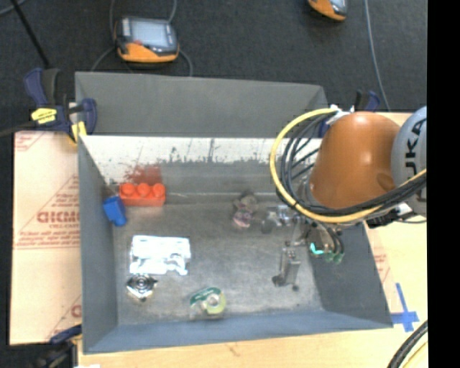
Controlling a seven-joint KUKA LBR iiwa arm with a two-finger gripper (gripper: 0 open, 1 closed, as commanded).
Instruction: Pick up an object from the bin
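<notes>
Where the bin's floor (237, 266) lay bare toward its right side, the gripper (290, 272) hung low, close to the metal, and whether it was spread or closed could not be made out. Nearest to it, up toward the back wall, sat a small grey-pink lump (244, 210) with a dull grey piece (271, 218) just beside it; which of these it was after could not be told. A green-and-yellow ring (208, 301) lay near the front wall, well to the gripper's left. Farther left were a crumpled white packet (160, 255) and, just in front of it, a shiny round metal part (141, 286). In the far left corner an orange block (141, 192) with three round studs sat beside a blue piece (113, 210).

Above the gripper bulged the arm's orange cover (352, 162), ringed by looping yellow and black cables (277, 154). The floor was grey, scuffed and speckled, and the pale back wall (208, 151) carried dark scratches and a reddish smear. Beyond the bin, on a dark floor, lay an orange-and-black device (147, 37) with a cable, and another (327, 6) at the top edge. Pale wood (237, 351) ran along the front.
</notes>
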